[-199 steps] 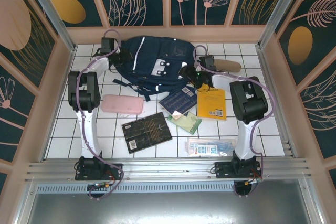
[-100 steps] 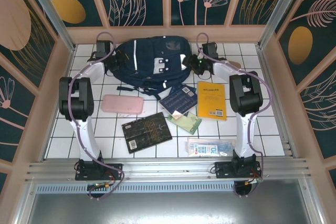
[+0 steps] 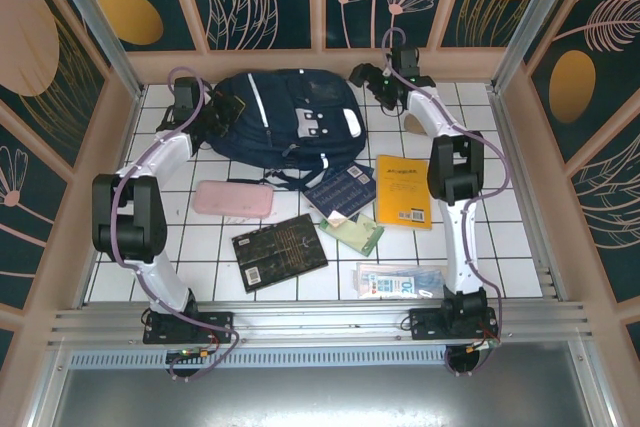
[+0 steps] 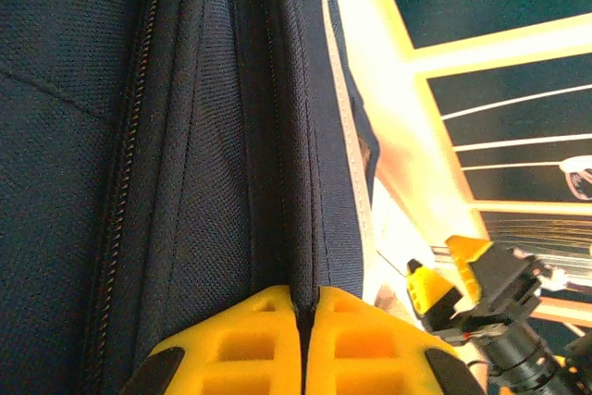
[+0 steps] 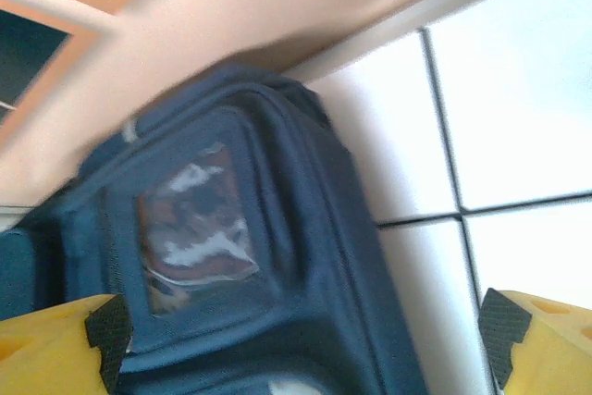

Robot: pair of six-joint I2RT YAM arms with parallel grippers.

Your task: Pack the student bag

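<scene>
The student bag [image 3: 290, 112], a big navy backpack with white stripes, lies flat at the back of the tiled table [image 3: 120, 247]. My left gripper [image 3: 222, 109] is at its left edge. In the left wrist view the yellow fingers [image 4: 250, 339] are shut on a ridge of the student bag's [image 4: 185, 136] navy fabric by the zip. My right gripper [image 3: 365, 75] hovers open at the bag's far right corner by the back wall. In the right wrist view its fingertips [image 5: 102, 330] stand wide apart over the student bag [image 5: 277, 256], with nothing between them.
In front of the bag lie a pink pouch [image 3: 233, 198], a black book [image 3: 279, 251], a navy book [image 3: 342, 187], a yellow book [image 3: 403, 190], a green packet [image 3: 352, 234] and a clear packet [image 3: 400, 278]. A tan case [image 3: 414, 125] peeks out behind the right arm.
The right arm reached toward the back wall. The left gripper shut on the bag and rose. The right gripper left the bag's right side and opened wide.
</scene>
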